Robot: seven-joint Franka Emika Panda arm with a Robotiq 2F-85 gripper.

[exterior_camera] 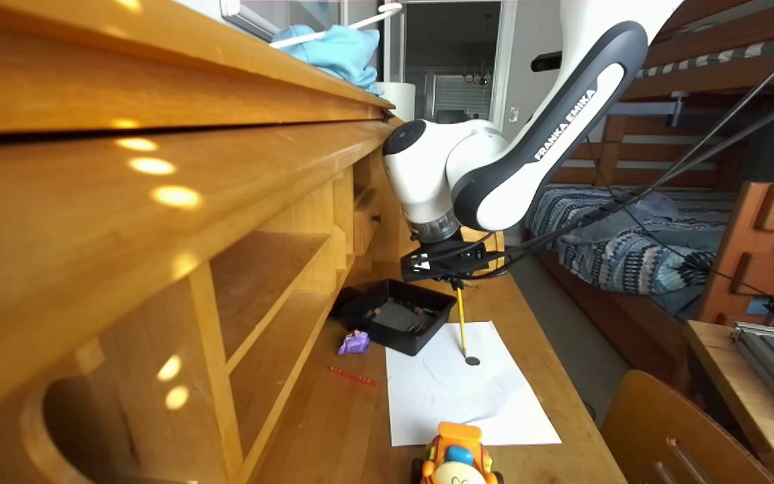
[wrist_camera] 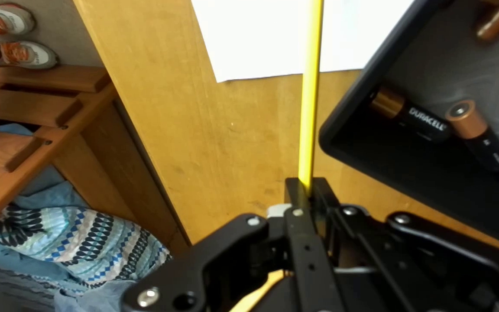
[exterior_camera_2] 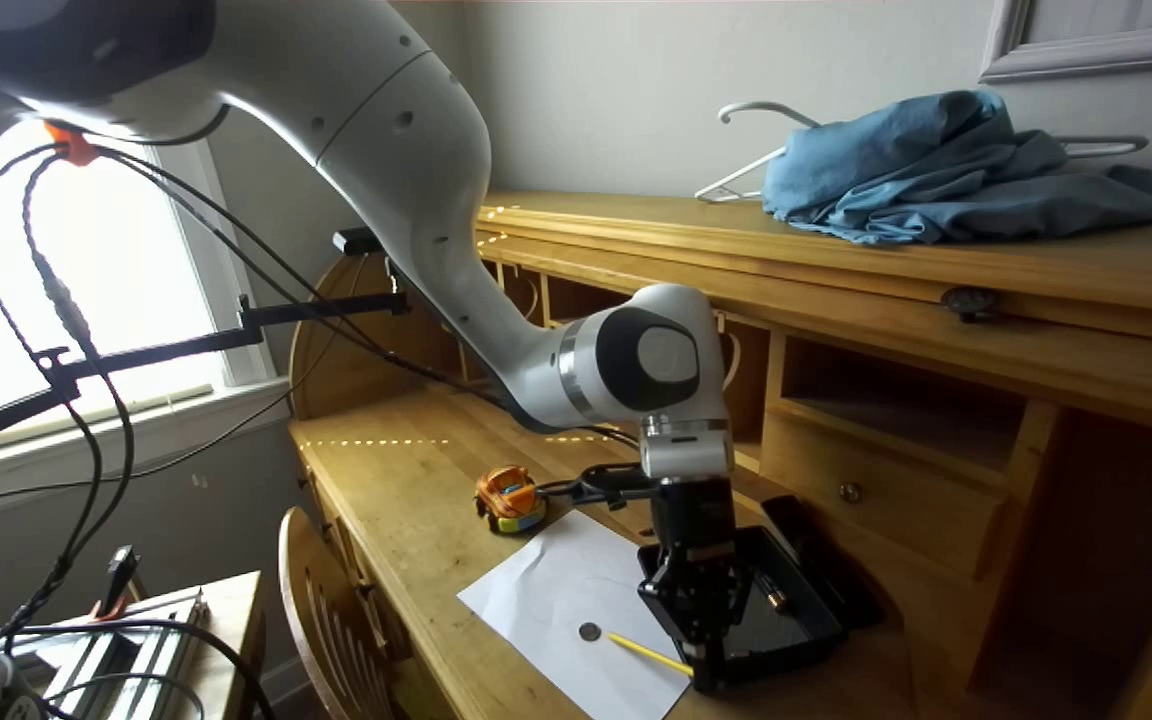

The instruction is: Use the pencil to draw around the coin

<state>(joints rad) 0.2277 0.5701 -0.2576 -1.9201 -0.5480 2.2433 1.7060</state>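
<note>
The black two-finger gripper pinches the slim yellow pencil far from its tip, which sits just beside the round dark coin on the white paper sheet, near the front edge of the wooden desk. Sideways drag could swivel the long free shaft; pressing might shove the apparently loose coin or sheet.

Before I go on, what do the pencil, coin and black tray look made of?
Pencil: probably wood under glossy yellow paint; a bright streak runs along it.
Coin: likely dull metal; round dark grey disc.
Tray: perhaps moulded plastic, mostly matte black; smooth rounded corner.
</note>
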